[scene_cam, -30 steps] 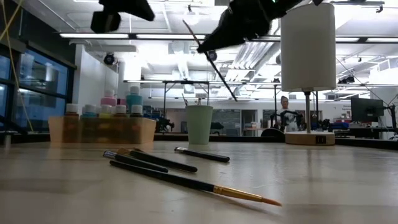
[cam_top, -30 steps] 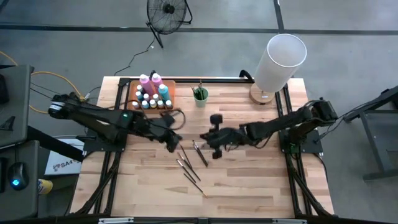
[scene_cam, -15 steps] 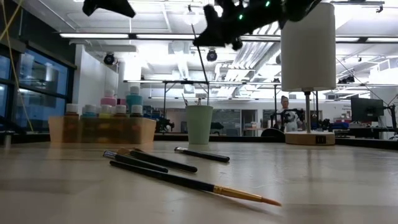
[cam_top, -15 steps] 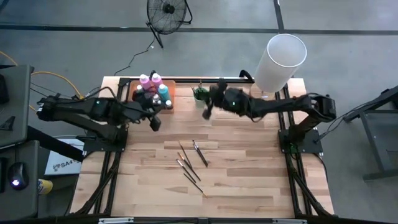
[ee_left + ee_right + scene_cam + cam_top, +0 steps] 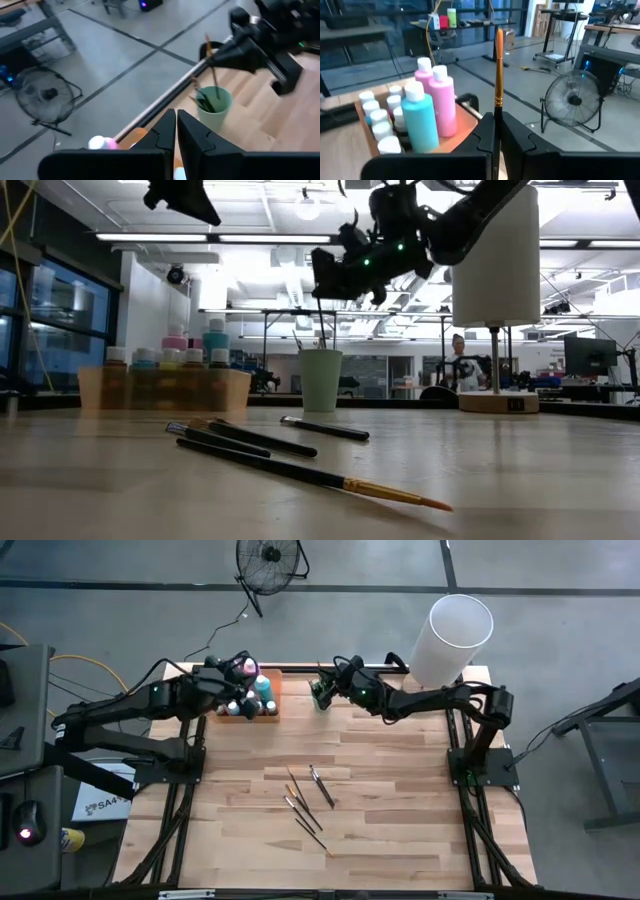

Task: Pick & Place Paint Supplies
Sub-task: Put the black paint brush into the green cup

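My right gripper point(image 5: 497, 117) is shut on a thin brush point(image 5: 498, 70) and hangs over the green cup point(image 5: 320, 692) at the table's far edge. The cup point(image 5: 215, 102) has other brushes standing in it. The held brush's lower end point(image 5: 321, 330) reaches down to the cup's mouth. My left gripper point(image 5: 176, 115) is shut with nothing in it, above the orange tray point(image 5: 272, 700) of paint bottles point(image 5: 422, 117) at the far left. Several brushes point(image 5: 310, 795) lie flat on the table's middle. My right gripper pinches the brush's dark handle just below the golden ferrule point(image 5: 498, 111) between its two fingers. The fingers lie about level, coming from the table's right, across the brush. The brush stands upright, bristle tip up, its handle end point(image 5: 216, 85) hanging at the cup's mouth.
A tall white cylinder point(image 5: 450, 635) stands on a wooden base at the far right corner. A black rail point(image 5: 300, 668) runs along the far edge behind the tray and the cup. A fan point(image 5: 268, 560) stands on the floor beyond.
My right gripper has carried the brush from the table's middle toward the far edge, to above the green cup, and the brush has turned from slanting to upright. My left gripper, still shut, has gone from the loose brushes toward the far left, to above the orange tray.
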Motion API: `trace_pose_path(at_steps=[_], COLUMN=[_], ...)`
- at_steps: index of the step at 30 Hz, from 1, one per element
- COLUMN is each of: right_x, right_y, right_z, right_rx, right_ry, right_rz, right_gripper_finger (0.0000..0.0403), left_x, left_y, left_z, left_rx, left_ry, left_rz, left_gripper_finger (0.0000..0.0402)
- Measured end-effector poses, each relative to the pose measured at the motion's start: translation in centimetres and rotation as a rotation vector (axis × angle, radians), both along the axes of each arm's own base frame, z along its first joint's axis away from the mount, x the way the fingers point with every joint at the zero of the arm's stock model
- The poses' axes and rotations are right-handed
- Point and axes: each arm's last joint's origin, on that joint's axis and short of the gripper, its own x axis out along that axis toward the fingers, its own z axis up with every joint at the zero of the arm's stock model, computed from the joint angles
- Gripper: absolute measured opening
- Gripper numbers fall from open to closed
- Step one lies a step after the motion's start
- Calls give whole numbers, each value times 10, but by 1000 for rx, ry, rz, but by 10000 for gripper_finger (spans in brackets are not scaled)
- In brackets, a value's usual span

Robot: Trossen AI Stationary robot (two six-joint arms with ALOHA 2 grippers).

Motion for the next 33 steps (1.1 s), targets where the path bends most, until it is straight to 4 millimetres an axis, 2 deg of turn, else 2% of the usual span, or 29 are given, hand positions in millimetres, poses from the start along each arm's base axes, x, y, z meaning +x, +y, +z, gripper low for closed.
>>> trace_pose_path(at_steps=[6,12,16,20,28,33], right_x=[3,3,3,3,0,-1], right_y=[-1,-1,0,0,-8,-12], right_z=[-14,-16,-18,-19,-20,-20], right_rx=[36,64,73,83,117,131], right_ry=[39,44,65,75,61,56], right_rz=[-3,-8,1,36,48,103], right_gripper_finger=[18,23,41,76,179,214], left_x=[-3,-5,-7,-7,-7,-7], left_y=[14,22,25,25,25,25], left_z=[3,3,3,3,3,3], left_rx=[14,12,10,9,36,36], left_ry=[-12,-11,-10,-10,22,21], left_rz=[49,49,56,56,39,38], left_gripper_finger=[12,12,13,13,13,13])
